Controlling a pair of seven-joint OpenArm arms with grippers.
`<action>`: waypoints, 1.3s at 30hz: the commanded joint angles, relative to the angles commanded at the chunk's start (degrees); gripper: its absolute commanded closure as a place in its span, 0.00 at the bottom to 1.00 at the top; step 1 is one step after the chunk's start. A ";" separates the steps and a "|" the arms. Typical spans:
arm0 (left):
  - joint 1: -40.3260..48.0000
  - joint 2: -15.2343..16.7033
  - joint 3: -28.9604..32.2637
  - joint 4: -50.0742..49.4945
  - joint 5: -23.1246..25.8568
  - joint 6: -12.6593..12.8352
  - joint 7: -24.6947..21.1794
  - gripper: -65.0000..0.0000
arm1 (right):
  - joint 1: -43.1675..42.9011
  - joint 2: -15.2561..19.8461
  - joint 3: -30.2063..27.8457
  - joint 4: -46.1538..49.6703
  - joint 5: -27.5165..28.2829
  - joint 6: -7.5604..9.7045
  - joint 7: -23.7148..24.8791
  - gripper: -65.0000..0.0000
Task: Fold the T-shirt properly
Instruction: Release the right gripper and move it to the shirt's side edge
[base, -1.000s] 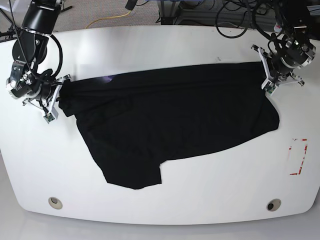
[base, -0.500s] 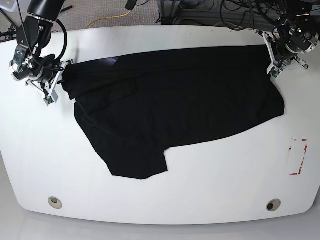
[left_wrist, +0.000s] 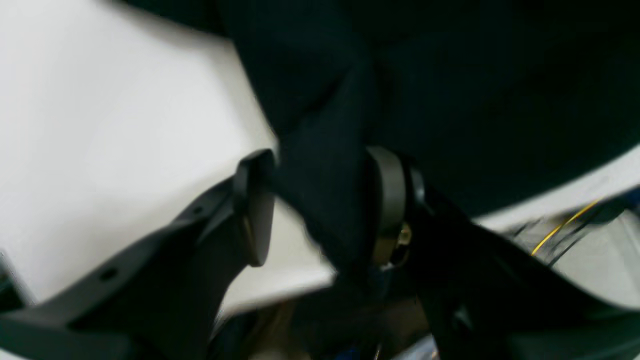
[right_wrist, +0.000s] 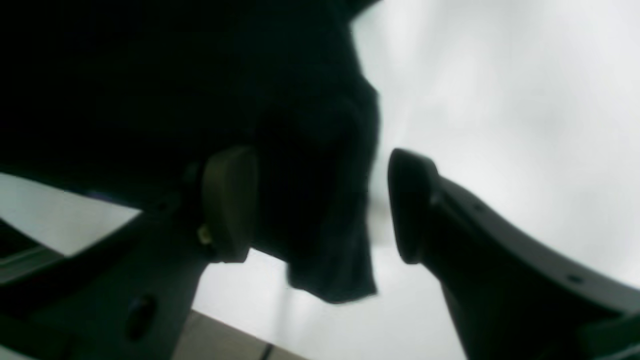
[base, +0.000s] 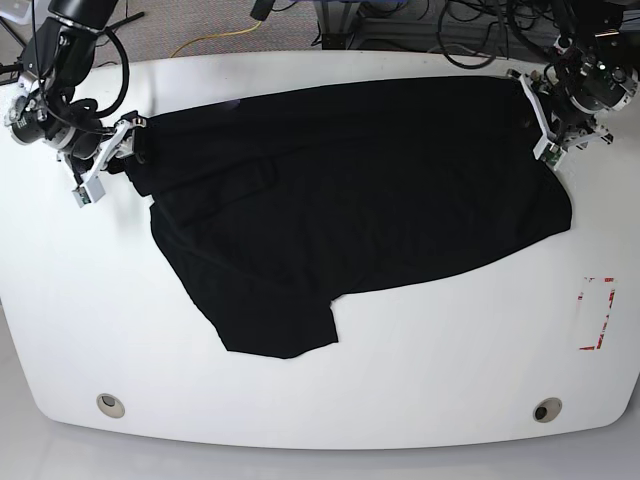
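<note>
The black T-shirt (base: 350, 190) lies spread across the far half of the white table (base: 420, 370), with one sleeve pointing toward the front (base: 280, 335). No graphic shows. My left gripper (base: 548, 125) is at the shirt's right end. In the left wrist view the left gripper is open around the T-shirt cloth (left_wrist: 325, 200), with white table showing between the cloth and one finger. My right gripper (base: 105, 160) is at the shirt's left end. In the right wrist view the right gripper (right_wrist: 320, 205) is open. A fold of the T-shirt (right_wrist: 320, 225) hangs against one finger (right_wrist: 230, 200), with a gap to the other.
A red-marked patch (base: 597, 313) sits near the table's right edge. Two round holes (base: 111, 404) (base: 547, 409) lie near the front edge. Cables and a yellow cord (base: 215, 40) run on the floor beyond the far edge.
Both arms have moved toward the far edge, dragging the T-shirt that way and flattening it. The right gripper's fingers now stand apart around the cloth.
</note>
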 joint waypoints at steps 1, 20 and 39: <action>-0.53 -0.09 -2.81 -0.09 -4.40 0.00 1.93 0.60 | 0.00 0.00 0.00 0.00 0.79 0.00 -0.26 0.42; -17.41 -2.64 -15.21 -4.13 -8.09 0.00 13.63 0.59 | 11.78 -0.53 -0.62 -5.98 1.05 0.00 -1.49 0.42; -30.86 7.12 -11.60 -12.40 21.54 0.00 5.01 0.59 | 39.21 -1.85 -16.00 -40.88 -26.37 0.00 18.90 0.42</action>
